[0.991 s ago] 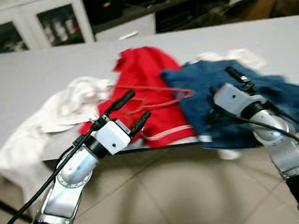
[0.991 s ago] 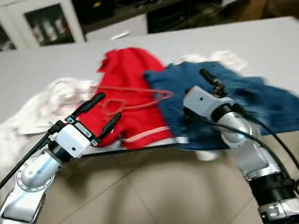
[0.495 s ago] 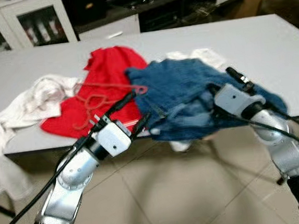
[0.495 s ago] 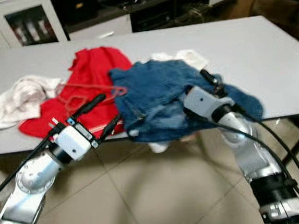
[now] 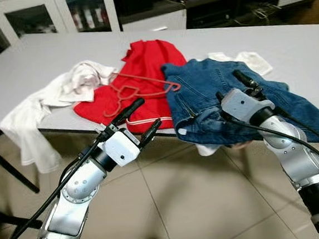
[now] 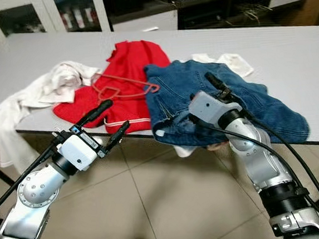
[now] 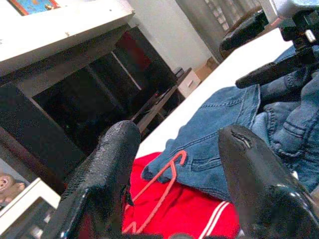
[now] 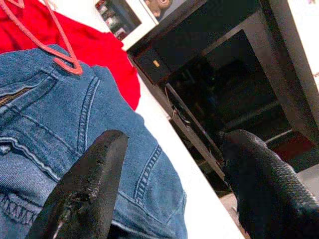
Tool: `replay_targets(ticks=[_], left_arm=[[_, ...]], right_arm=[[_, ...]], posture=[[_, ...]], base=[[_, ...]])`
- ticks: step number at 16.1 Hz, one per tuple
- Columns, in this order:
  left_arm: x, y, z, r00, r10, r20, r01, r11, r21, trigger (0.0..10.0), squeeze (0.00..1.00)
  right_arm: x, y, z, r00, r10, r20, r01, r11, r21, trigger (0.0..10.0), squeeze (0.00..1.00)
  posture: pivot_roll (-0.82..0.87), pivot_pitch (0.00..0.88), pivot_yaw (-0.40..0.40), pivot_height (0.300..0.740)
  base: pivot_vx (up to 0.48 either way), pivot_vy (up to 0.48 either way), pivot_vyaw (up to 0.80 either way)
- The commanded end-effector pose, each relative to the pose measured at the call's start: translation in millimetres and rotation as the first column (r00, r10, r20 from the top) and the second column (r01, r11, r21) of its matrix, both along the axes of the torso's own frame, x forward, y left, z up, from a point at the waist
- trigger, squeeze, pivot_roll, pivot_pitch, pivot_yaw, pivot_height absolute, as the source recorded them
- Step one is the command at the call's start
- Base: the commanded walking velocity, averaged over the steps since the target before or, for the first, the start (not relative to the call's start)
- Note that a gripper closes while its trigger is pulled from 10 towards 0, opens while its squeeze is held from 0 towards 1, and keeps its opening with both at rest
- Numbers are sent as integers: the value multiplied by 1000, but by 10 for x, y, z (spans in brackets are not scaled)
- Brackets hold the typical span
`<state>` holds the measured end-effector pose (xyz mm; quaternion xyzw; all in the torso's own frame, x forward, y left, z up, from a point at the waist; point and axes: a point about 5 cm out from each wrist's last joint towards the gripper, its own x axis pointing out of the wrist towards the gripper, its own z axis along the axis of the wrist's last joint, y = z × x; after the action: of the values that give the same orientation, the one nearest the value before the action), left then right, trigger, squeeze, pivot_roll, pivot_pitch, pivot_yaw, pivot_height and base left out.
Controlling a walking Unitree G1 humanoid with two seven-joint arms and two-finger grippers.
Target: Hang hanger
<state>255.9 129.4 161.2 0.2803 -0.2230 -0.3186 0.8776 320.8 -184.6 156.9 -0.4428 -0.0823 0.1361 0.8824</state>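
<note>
My left tool [image 5: 140, 119] hovers spread before the bench [image 5: 26, 69] edge; my right tool [image 5: 245, 87], also spread, sits over the jeans [image 5: 231, 105]. Farther, the red hanger [image 5: 140, 90] lies on the red garment [image 5: 144, 70]; its right end, touching denim, could snag when lifted.

camera: swung and steadied, blur gone | jeans [image 5: 242, 104]: still lying on the worktop [image 5: 43, 62], unmoved | red hanger [image 5: 140, 90]: still lying on red garment [image 5: 138, 71]
</note>
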Motion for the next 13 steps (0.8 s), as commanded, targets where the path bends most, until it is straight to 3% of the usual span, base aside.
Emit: replay_targets(ticks=[1, 6, 13], left_arm=[[22, 12, 27, 1000, 9, 10, -9, 1000, 10, 10000, 0], [17, -33, 20, 1000, 8, 11, -8, 1000, -1, 10000, 0], [50, -50, -3, 998, 63, -24, -64, 997, -53, 10000, 0]], right_arm=[[21, 26, 31, 1000, 14, 11, -14, 1000, -12, 10000, 0], [30, 42, 21, 1000, 17, 8, -17, 1000, -20, 10000, 0], [58, 143, 35, 997, 71, 9, -71, 997, -1, 10000, 0]], posture=[[-46, 0, 48, 740], [-50, 0, 41, 740], [-43, 0, 41, 740]], base=[[0, 0, 794], [0, 0, 794], [0, 0, 0]])
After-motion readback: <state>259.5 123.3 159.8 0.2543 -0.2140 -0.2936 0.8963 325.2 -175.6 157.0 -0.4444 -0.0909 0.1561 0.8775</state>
